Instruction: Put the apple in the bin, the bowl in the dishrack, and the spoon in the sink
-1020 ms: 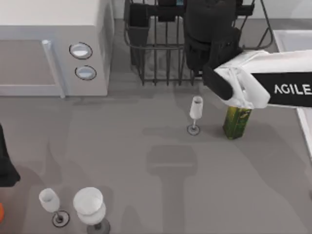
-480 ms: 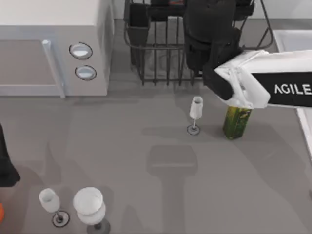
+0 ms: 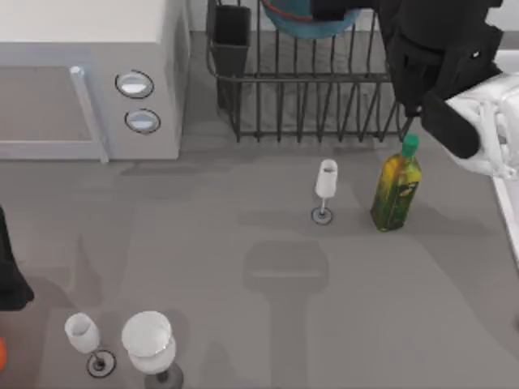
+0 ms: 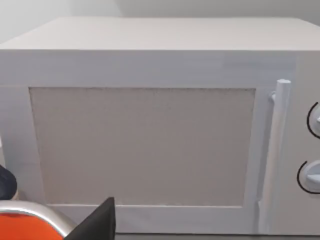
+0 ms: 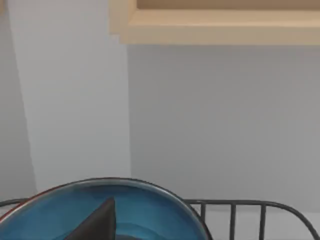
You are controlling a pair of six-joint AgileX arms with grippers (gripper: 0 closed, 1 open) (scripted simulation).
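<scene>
Bowl (image 3: 312, 20) sits in dishrack (image 3: 308, 105) at frame top; right gripper (image 3: 345, 10) grip state cannot be told.

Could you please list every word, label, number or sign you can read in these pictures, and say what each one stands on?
No text can be read in any view.
The green bottle has a yellow-green label, too blurred to read.
The two round knobs of the microwave carry no legible marks.
The right arm shows no lettering on its white casing.
</scene>
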